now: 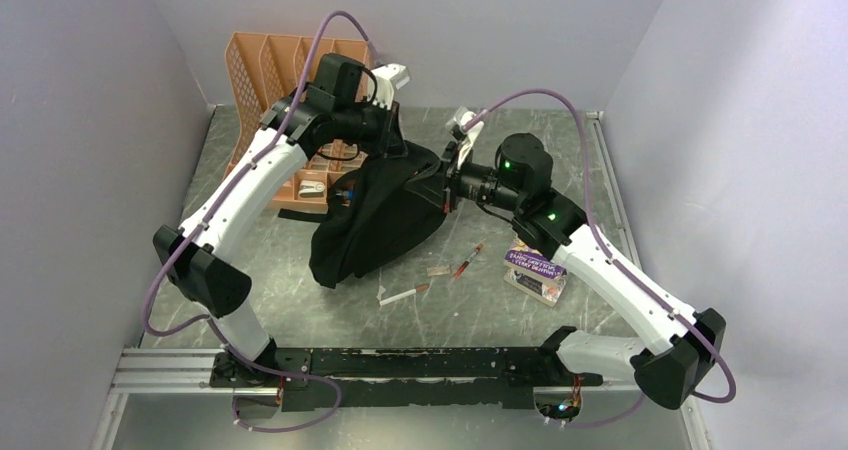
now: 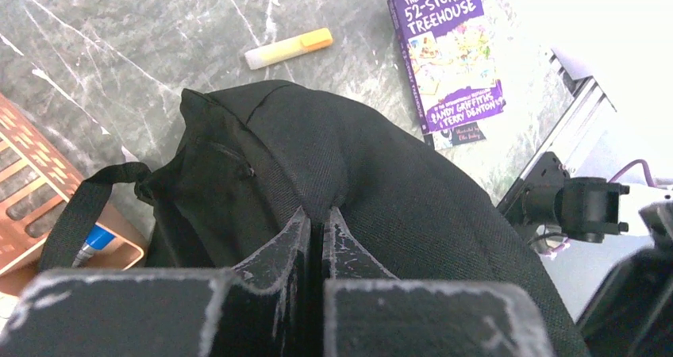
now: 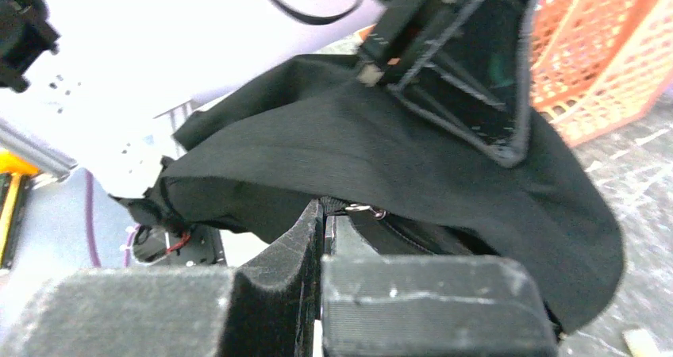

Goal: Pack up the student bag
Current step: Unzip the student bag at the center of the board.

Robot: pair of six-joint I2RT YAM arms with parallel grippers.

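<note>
While my left gripper [image 2: 321, 213] is clamping a fold of the black bag [image 1: 375, 215], which is sitting mid-table beside the orange rack [image 1: 265, 70], and my right gripper [image 3: 325, 206] is pinching its edge by the zipper [image 3: 363, 209], I am aiming to spread them slowly and evenly, avoiding slips.
</note>
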